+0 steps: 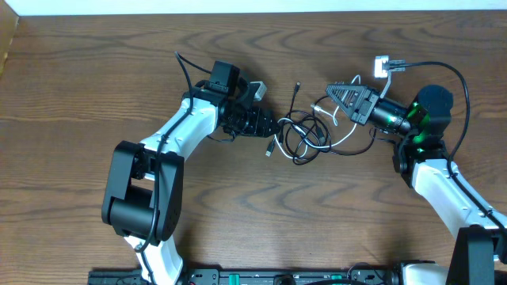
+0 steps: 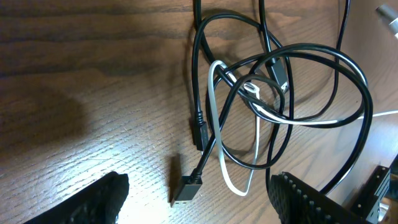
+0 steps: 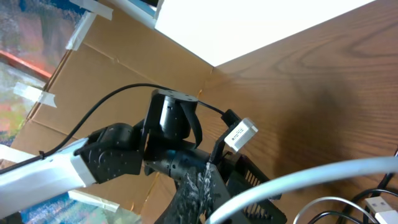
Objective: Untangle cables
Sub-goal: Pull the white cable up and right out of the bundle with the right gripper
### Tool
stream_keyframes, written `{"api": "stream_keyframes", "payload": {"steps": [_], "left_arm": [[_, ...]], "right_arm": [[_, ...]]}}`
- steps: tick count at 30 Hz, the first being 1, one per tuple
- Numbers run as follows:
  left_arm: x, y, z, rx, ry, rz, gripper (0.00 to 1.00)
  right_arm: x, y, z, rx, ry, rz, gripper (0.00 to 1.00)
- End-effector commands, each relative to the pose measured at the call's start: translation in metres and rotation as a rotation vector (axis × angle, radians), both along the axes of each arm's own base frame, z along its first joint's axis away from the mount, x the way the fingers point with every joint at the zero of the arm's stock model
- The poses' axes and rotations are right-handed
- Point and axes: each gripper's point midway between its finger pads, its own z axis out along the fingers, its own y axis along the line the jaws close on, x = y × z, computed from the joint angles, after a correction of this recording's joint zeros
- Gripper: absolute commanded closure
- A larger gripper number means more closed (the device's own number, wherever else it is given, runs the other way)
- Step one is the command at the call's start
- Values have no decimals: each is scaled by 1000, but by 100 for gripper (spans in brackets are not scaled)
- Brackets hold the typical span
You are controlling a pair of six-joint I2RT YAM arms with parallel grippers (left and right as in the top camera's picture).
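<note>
- The cables [image 1: 305,136] lay in one knotted heap on the wooden counter [image 1: 79,95], about midway across it and between my two arms.
- My left end effector [image 1: 268,127] sat just left of the heap, pointing right at it.
- Its jaws stood wide. In my left wrist view the two dark fingers [image 2: 99,199] framed the near corners with nothing gripped between them.
- Between those fingers lay a black plug [image 2: 185,190], flat on the wood at the end of one cord, touching neither finger.
- The white cable [image 2: 213,112] made a long narrow loop through the middle of the heap, with the black cables [image 2: 311,46] crossing over and under it in several wide loops.
- One black cord ran out of the heap toward the far edge of the counter.
- My right end effector [image 1: 329,89] was on the far right side of the heap, pointing left, with its jaws closed together.
- A stretch of the white cable curved right past its tip. I could not tell whether the jaws pinched that cord or only sat beside it.
- In my right wrist view the white cable swept across the bottom, close and blurred, and my own fingertips could not be made out there.
</note>
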Motion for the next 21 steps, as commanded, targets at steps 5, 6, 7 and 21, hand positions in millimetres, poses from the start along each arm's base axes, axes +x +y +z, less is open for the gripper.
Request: {"api": "stream_keyframes", "payload": {"steps": [5,6,7,21], "left_arm": [[0,1,-1,12,-1,5,23],[0,1,-1,12,0,5,23],[0,1,-1,12,-1,5,23],[1,1,-1,10,-5,5,23]], "right_arm": [[0,1,-2,-19,-4,-4,99],[0,1,-2,-19,-3,-4,99],[0,1,-2,-20,-4,-4,99],[-7,8,2,-13,-10,59,99]]}}
